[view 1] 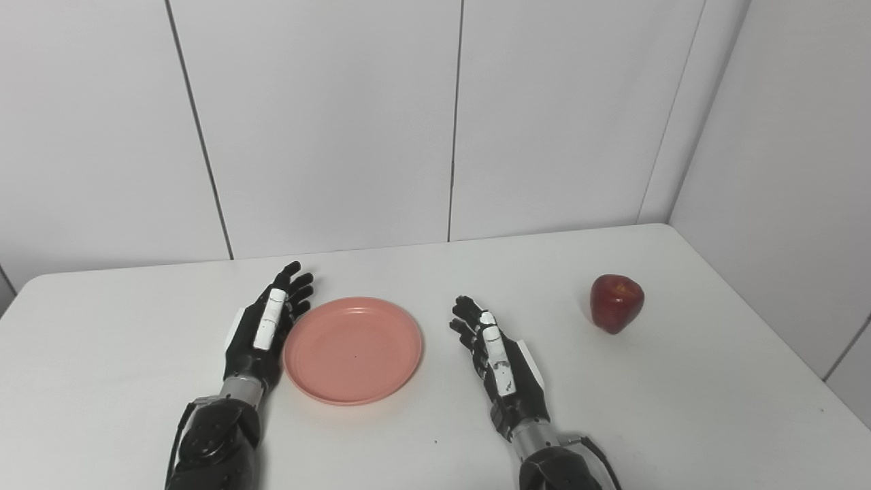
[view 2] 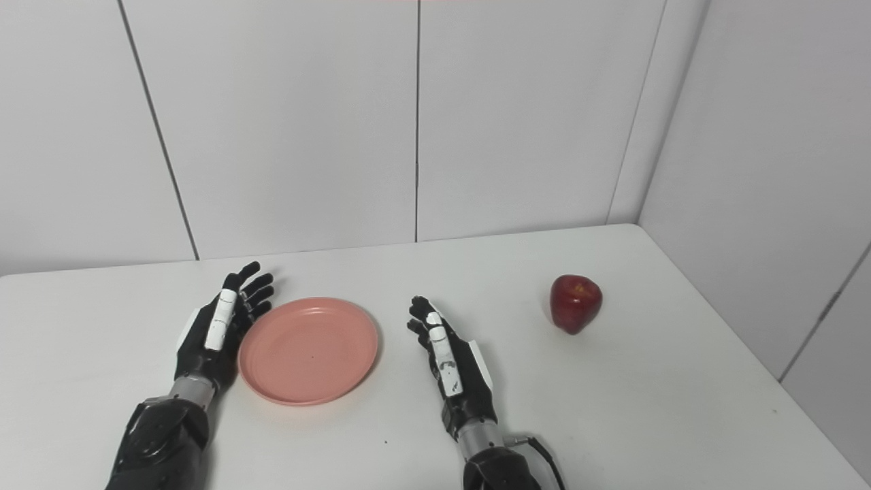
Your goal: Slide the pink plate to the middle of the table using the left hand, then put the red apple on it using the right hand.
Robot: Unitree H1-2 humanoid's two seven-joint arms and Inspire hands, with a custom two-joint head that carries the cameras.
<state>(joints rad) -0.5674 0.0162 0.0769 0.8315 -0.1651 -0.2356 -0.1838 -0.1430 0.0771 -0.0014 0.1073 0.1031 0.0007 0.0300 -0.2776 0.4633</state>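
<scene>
Looks like a lab or test room, prob: bare white table (view 1: 714, 408), plain white panelled walls (view 1: 326, 122), nothing homely.

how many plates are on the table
1: a round pink plastic plate lies flat on the white table, left of centre, between the left hand and right hand. Nothing in view could hide another.

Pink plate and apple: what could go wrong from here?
1. The left hand, open, sits against the left rim of the pink plate. A push from that low rim could let the fingers ride over it, or spin the plate.
2. The right hand, open, lies just right of the plate; sliding left may hit it.
3. The red apple could roll when touched.
</scene>
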